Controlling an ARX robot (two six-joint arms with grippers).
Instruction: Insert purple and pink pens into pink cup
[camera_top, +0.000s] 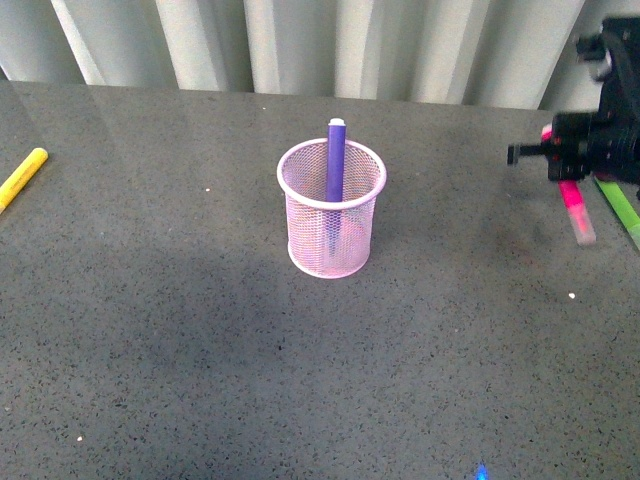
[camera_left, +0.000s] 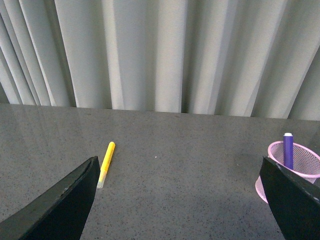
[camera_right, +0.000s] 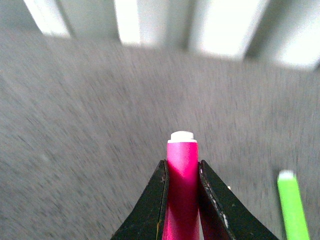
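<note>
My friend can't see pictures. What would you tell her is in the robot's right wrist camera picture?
The right gripper pinches a magenta-pink pen between its black jaws, with the pen's white end pointing away from the camera. A lime-green marker lies nearby on the grey table, with pale curtain folds behind; the picture is blurry.

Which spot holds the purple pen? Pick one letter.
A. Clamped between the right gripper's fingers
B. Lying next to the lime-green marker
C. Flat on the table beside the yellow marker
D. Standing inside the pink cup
D: the purple pen stands upright inside the pink cup, its top poking above the rim, while the right gripper is closed on the pink pen instead.
</note>
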